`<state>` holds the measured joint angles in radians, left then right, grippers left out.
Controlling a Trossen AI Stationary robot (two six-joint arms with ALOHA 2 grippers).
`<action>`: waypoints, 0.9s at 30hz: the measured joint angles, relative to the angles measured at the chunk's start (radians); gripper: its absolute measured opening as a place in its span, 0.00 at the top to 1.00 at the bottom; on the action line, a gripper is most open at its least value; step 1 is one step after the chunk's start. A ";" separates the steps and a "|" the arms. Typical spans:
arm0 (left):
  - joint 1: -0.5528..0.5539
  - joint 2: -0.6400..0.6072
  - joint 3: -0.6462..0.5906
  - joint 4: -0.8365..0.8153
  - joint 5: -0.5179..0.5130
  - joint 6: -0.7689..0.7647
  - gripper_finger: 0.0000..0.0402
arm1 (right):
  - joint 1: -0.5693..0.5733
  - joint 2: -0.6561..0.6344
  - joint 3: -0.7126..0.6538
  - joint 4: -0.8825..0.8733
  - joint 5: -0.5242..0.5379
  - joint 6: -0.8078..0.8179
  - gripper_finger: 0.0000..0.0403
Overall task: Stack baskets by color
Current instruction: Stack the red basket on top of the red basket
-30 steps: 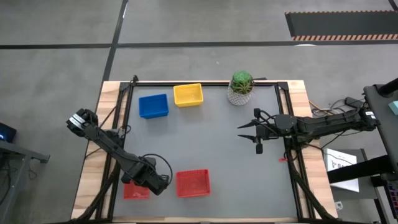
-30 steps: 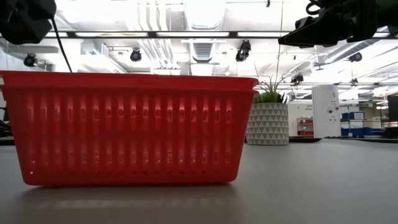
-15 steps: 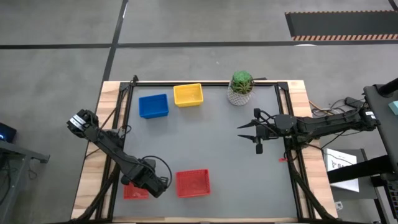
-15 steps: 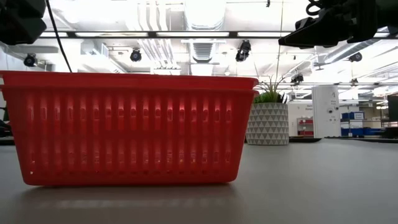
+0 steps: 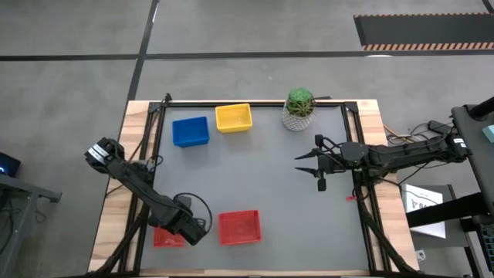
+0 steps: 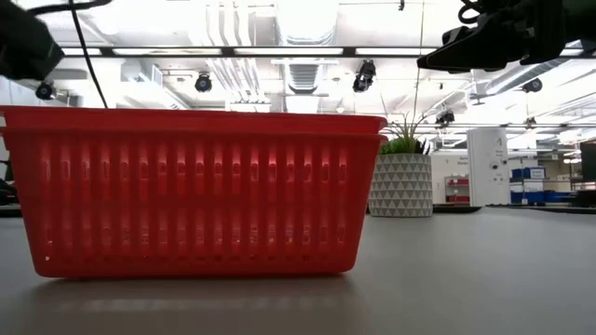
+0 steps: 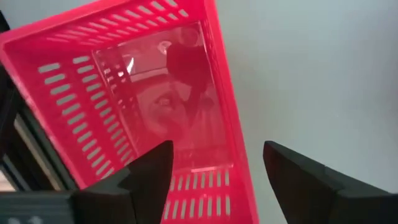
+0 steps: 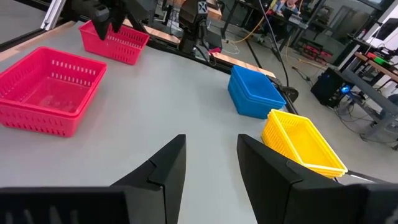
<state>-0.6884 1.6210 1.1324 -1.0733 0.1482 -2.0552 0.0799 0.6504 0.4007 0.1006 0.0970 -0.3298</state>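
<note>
A single red basket (image 5: 165,239) rests on its base near the table's front left corner. My left gripper (image 7: 217,149) hangs open over its right side, pointing down. One finger (image 7: 152,171) is above the basket's inside and the other (image 7: 292,177) above the bare table, with the basket's wall (image 7: 227,118) between them. Two nested red baskets (image 5: 239,227) stand just to the right. A stack of blue baskets (image 5: 191,131) and a stack of yellow baskets (image 5: 233,117) sit at the far left. My right gripper (image 5: 302,162) waits open and level above the table's right part.
A green plant in a white pot (image 5: 299,108) stands at the far edge, right of the yellow baskets. The grey mat's (image 5: 270,185) middle lies bare between the arms. A black frame (image 5: 351,139) borders the mat, with the wooden table edge (image 5: 374,154) outside it.
</note>
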 joint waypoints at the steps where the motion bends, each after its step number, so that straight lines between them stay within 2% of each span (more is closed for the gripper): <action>1: 0.000 0.003 -0.007 0.008 0.000 0.000 0.42 | 0.000 0.000 0.000 0.000 0.000 0.000 0.66; 6: 0.000 0.015 -0.042 0.042 -0.001 0.003 0.42 | 0.000 0.000 -0.001 0.000 0.000 0.000 0.66; 9: 0.000 0.016 -0.046 0.044 0.000 0.024 0.47 | 0.000 0.000 -0.001 0.000 0.002 0.000 0.66; 13: 0.000 0.016 -0.046 0.044 0.000 0.027 0.59 | 0.000 0.000 -0.001 0.000 0.008 0.000 0.66; 22: 0.000 0.016 -0.046 0.047 0.001 0.025 0.96 | 0.000 0.000 -0.001 0.000 0.008 0.000 0.66; 27: 0.002 0.016 -0.040 0.042 0.032 0.028 0.99 | 0.000 0.000 -0.001 0.000 0.008 0.001 0.66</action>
<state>-0.6868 1.6367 1.0927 -1.0309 0.1807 -2.0276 0.0799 0.6502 0.3996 0.1009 0.1051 -0.3290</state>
